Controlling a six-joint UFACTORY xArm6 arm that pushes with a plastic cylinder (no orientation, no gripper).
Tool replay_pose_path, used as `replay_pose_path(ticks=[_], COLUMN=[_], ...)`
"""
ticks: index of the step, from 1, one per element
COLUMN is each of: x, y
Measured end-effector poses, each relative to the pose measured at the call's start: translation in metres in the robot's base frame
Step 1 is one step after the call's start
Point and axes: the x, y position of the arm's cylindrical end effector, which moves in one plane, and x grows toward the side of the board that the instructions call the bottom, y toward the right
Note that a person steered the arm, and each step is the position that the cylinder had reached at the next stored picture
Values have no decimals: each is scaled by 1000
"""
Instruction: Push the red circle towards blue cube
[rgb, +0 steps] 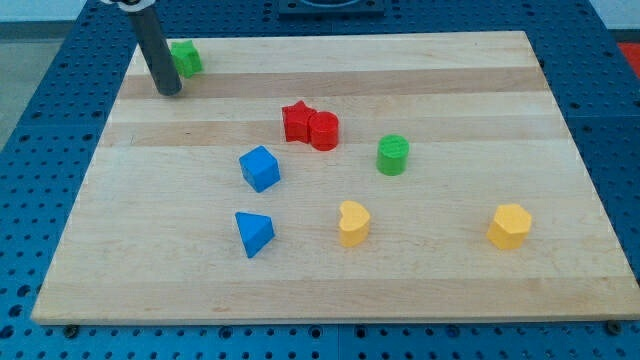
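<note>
The red circle (324, 131) is a short red cylinder near the middle of the board, touching a red star (297, 121) on its left. The blue cube (260, 168) sits below and to the left of it, a short gap away. My tip (168, 91) is at the board's top left, far from both, just left of a green block (186, 57).
A blue triangle (254, 234) lies below the blue cube. A green cylinder (393, 155) stands right of the red circle. A yellow heart (354, 223) and a yellow hexagon (510, 226) lie near the view's bottom. The wooden board (500, 120) rests on a blue pegboard.
</note>
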Motion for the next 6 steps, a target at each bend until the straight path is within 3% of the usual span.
replay_pose_path(ticks=[1, 2, 3, 4, 5, 6], x=[29, 31, 3, 42, 97, 169], y=[69, 178, 295, 386, 385, 319])
